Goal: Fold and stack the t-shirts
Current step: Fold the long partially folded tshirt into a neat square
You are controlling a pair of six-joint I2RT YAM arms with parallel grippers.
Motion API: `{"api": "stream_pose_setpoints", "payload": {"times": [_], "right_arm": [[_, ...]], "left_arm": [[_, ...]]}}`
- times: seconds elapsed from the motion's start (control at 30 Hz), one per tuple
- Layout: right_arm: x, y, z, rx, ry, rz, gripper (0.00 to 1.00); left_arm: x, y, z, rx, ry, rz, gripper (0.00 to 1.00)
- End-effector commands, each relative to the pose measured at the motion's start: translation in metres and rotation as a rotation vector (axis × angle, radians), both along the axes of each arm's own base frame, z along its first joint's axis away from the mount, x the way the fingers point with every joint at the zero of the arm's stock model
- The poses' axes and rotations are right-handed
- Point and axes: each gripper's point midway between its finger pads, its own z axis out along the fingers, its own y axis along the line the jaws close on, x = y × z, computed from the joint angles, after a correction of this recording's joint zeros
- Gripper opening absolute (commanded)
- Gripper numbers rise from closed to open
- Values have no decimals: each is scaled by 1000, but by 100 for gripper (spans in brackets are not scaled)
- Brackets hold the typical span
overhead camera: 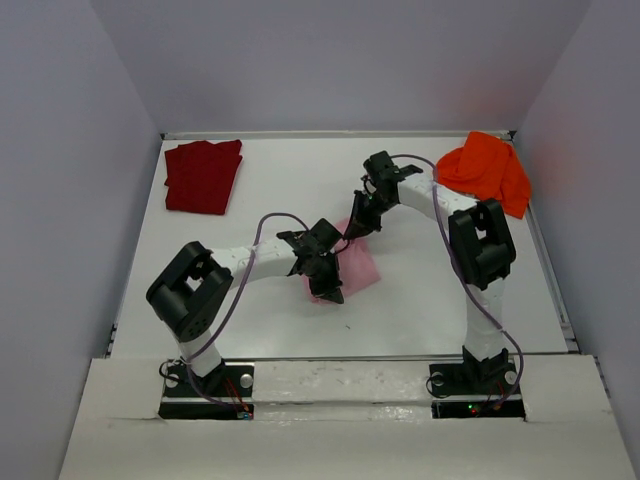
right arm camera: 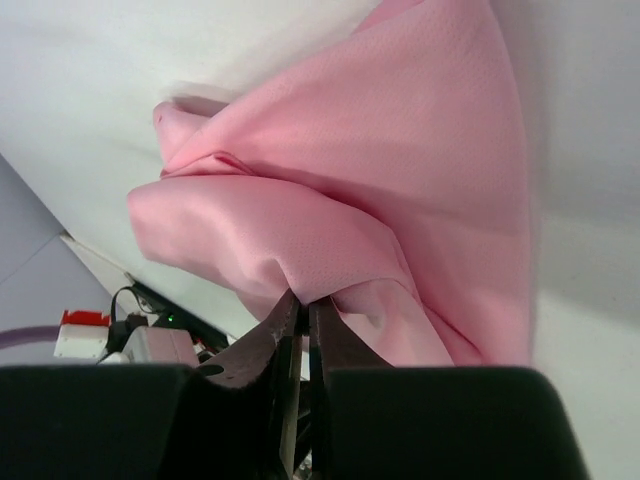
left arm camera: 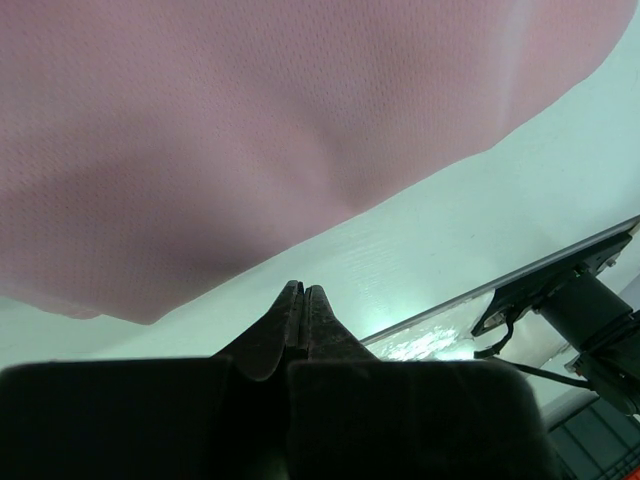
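Note:
The light pink t-shirt (overhead camera: 360, 268) lies partly folded mid-table. It fills about half of the left wrist view (left arm camera: 250, 130) and the right wrist view (right arm camera: 380, 180). My right gripper (overhead camera: 358, 226) is shut on a fold at the shirt's far edge (right arm camera: 303, 298) and holds it bunched and lifted. My left gripper (overhead camera: 326, 282) is over the shirt's near left part. Its jaws are shut with nothing between them (left arm camera: 302, 290), just off the shirt's edge. The dark red t-shirt (overhead camera: 203, 176) lies folded at the far left. The bright orange t-shirt (overhead camera: 487, 170) is crumpled at the far right.
White table (overhead camera: 250, 200) with a raised rim at the far and side edges. Grey walls close in on three sides. The arm bases (overhead camera: 470, 385) sit on the near ledge. The right arm's base also shows in the left wrist view (left arm camera: 580, 310).

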Motion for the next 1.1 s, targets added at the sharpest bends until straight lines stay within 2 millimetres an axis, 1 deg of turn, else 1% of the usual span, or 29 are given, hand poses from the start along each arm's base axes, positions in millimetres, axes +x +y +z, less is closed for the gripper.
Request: {"api": "stream_pose_setpoints", "payload": {"times": [0.0, 0.03, 0.07, 0.1, 0.17, 0.23, 0.3, 0.33, 0.37, 0.43, 0.53, 0.63, 0.67, 0.73, 0.77, 0.87, 1.0, 1.03, 1.07], "right_arm": [[4, 2, -9, -26, 16, -7, 15], [5, 2, -7, -22, 5, -9, 18], [7, 1, -6, -25, -7, -14, 25], [8, 2, -2, -21, -22, -12, 25], [10, 3, 13, -2, -60, -8, 25], [12, 3, 23, 3, -85, -10, 25], [13, 4, 26, 9, -87, -9, 25], [13, 5, 25, 12, -81, -6, 25], [11, 6, 22, 16, -67, -1, 25], [10, 6, 21, 18, -62, 2, 24], [9, 5, 19, 15, -58, 0, 24], [9, 6, 19, 19, -54, 2, 24], [9, 7, 18, 20, -53, 4, 24], [9, 7, 18, 23, -50, 3, 24], [10, 7, 18, 21, -52, 2, 23], [12, 8, 21, 27, -58, 3, 23], [13, 10, 23, 34, -59, 1, 22], [13, 10, 22, 34, -56, 3, 22], [13, 10, 22, 35, -55, 2, 22]], "left_arm": [[0, 5, 11, -12, -24, -13, 0], [0, 6, 11, -8, -25, -13, 0], [2, 5, 13, -10, -30, -12, 0], [3, 5, 14, -9, -33, -11, 0], [6, 5, 18, -7, -45, -8, 0], [10, 8, 19, 11, -59, 1, 0], [17, 13, 25, 28, -84, 23, 0], [21, 16, 27, 40, -98, 34, 0], [29, 18, 33, 50, -137, 53, 0], [35, 22, 39, 64, -170, 66, 0], [43, 21, 44, 57, -204, 79, 0], [43, 23, 32, 84, -196, 73, 0], [40, 27, 17, 115, -170, 66, 0], [35, 30, 3, 142, -145, 45, 0], [33, 34, -9, 169, -123, 40, 0], [32, 36, -20, 188, -123, 21, 0], [35, 37, -27, 204, -133, 8, 0], [36, 39, -29, 213, -136, 2, 2], [36, 40, -33, 227, -134, -7, 14]]}}
